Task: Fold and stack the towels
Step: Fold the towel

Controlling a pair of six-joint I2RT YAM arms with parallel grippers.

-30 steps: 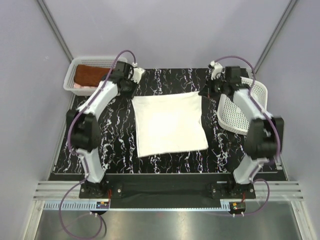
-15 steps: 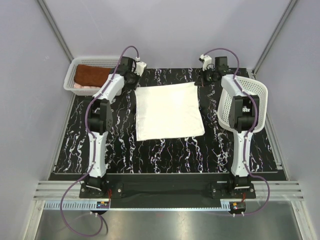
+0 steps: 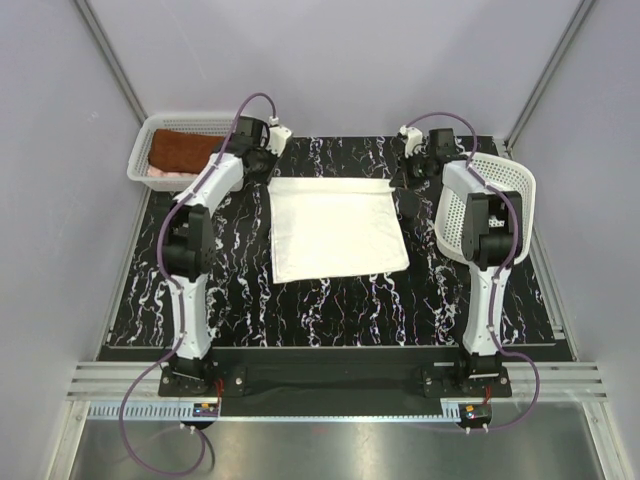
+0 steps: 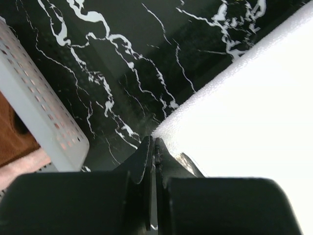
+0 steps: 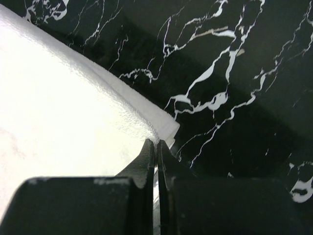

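Observation:
The white towel lies spread flat on the black marble table. My left gripper is shut on its far left corner, which shows in the left wrist view with the fingertips pinching it. My right gripper is shut on its far right corner, where the edge looks doubled over. The rust-brown towel lies in the white basket at the far left, on top of the pale pink towel.
A second white mesh basket stands upright, turned at an angle, at the right edge, beside my right arm. The left basket's wall is close to the left of my left gripper. Slanted frame posts rise at both far corners.
Both arms have stretched out to the far side, dragging the white towel away from the near edge. In the last half second its far edge came slightly nearer and lower.

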